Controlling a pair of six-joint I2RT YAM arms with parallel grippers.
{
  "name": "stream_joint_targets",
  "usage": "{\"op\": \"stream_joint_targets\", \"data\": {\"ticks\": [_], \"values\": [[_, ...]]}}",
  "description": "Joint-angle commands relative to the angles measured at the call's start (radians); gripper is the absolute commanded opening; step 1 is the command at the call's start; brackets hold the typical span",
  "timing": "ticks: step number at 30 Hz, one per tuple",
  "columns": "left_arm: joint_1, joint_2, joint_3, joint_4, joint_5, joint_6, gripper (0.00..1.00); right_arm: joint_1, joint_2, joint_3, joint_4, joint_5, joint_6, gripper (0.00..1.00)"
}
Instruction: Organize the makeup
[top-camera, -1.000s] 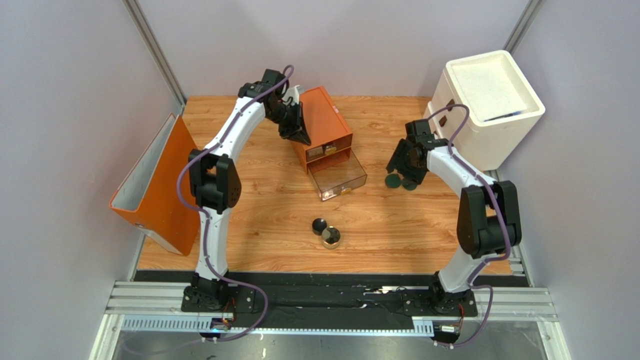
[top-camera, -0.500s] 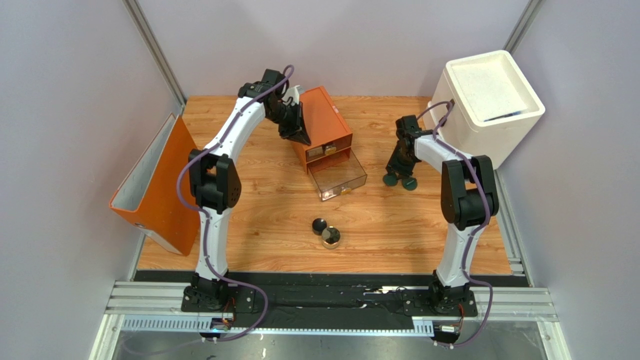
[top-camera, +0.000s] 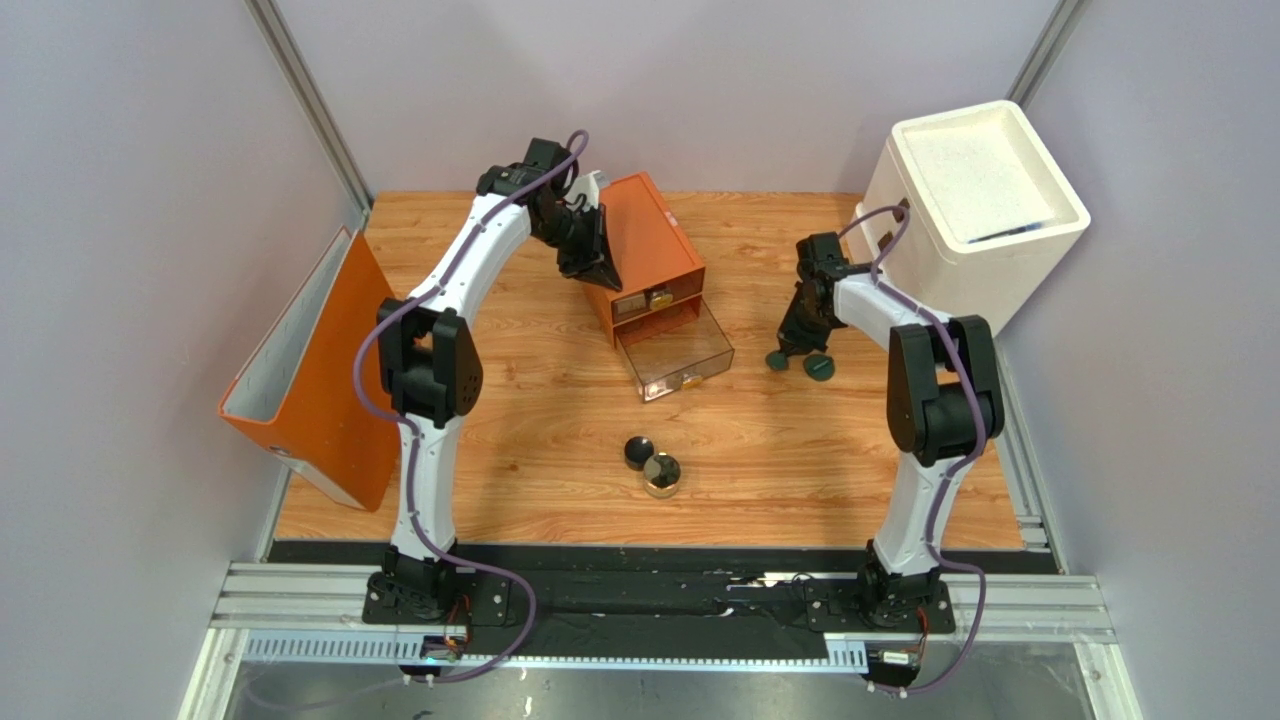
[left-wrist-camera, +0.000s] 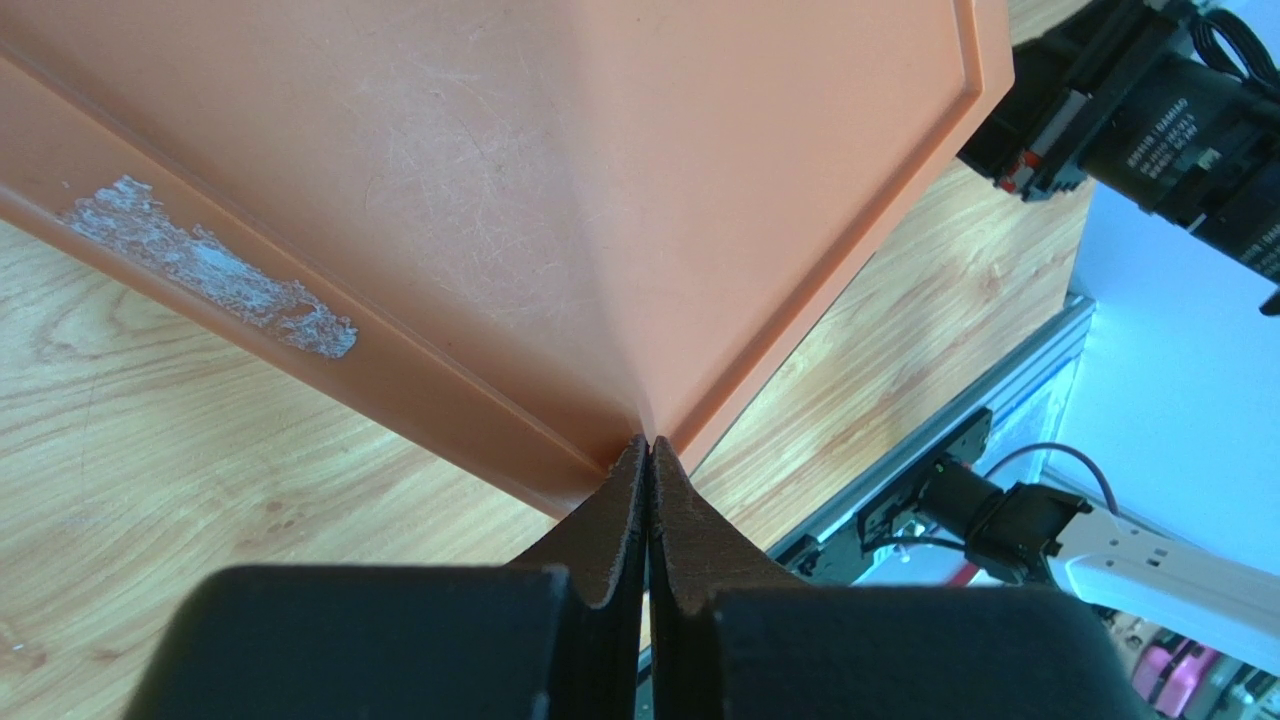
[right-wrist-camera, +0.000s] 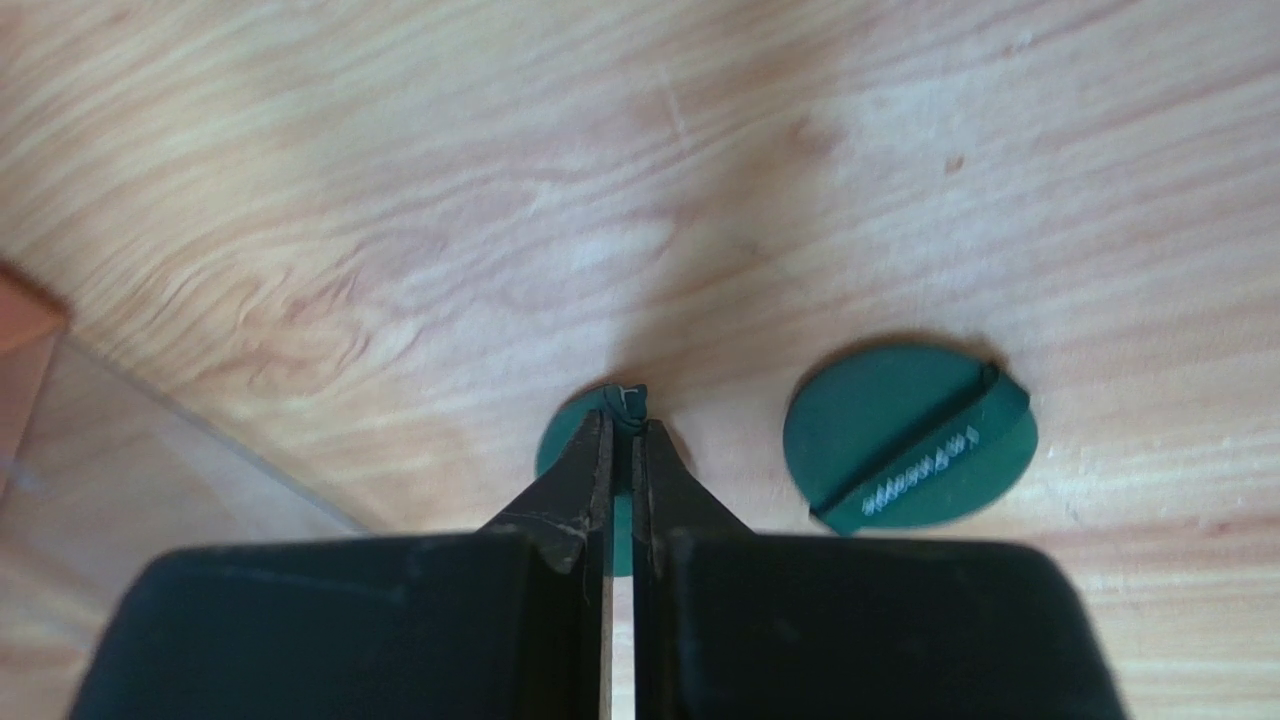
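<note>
Two dark-green discs lie on the wood right of the orange box. My right gripper (top-camera: 789, 342) points down at the left disc (right-wrist-camera: 571, 443) and is shut on the thin green strap across its top. The second disc (right-wrist-camera: 909, 435) lies free just to the right, its strap printed in white. A black round pot (top-camera: 639, 449) and a gold-rimmed jar (top-camera: 661, 476) sit together near the table's middle front. My left gripper (left-wrist-camera: 649, 450) is shut with nothing in it, its tip against the near corner of the orange box (left-wrist-camera: 601, 195).
The orange box (top-camera: 649, 240) has its clear lower drawer (top-camera: 676, 357) pulled out toward the front. A big white cabinet (top-camera: 984, 195) stands at the back right, close behind the right arm. An orange and white bin (top-camera: 301, 375) leans at the left edge.
The right gripper came down over the left green disc and its jaws went from wide open to shut on the strap. The left arm has not moved.
</note>
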Motion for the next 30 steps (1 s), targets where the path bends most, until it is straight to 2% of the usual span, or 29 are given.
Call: {"op": "stream_joint_targets", "data": {"ticks": [1,10,18,24,25,26,28,29,30], "values": [[0.002,0.035,-0.025,-0.095,-0.109,0.057,0.00,0.008,-0.154,-0.022,0.036,-0.075,-0.017,0.00],[0.001,0.034,-0.028,-0.091,-0.108,0.052,0.00,0.096,-0.349,-0.052,0.042,-0.152,0.050,0.00],[0.001,0.029,-0.038,-0.086,-0.105,0.052,0.00,0.265,-0.282,-0.018,0.108,-0.197,0.141,0.00],[0.002,0.014,-0.068,-0.072,-0.108,0.051,0.00,0.339,-0.159,0.103,0.114,-0.172,0.159,0.02],[0.001,0.015,-0.068,-0.074,-0.108,0.051,0.00,0.340,-0.147,0.120,0.111,-0.174,0.161,0.04],[0.001,0.015,-0.068,-0.072,-0.106,0.051,0.00,0.342,-0.118,0.138,0.102,-0.174,0.159,0.16],[0.002,0.015,-0.068,-0.072,-0.109,0.052,0.00,0.342,-0.098,0.187,0.077,-0.168,0.143,0.30],[0.002,0.014,-0.068,-0.072,-0.108,0.054,0.00,0.342,-0.088,0.198,0.074,-0.155,0.136,0.46],[0.002,0.015,-0.065,-0.074,-0.108,0.055,0.00,0.342,-0.087,0.206,0.074,-0.151,0.130,0.53]]}}
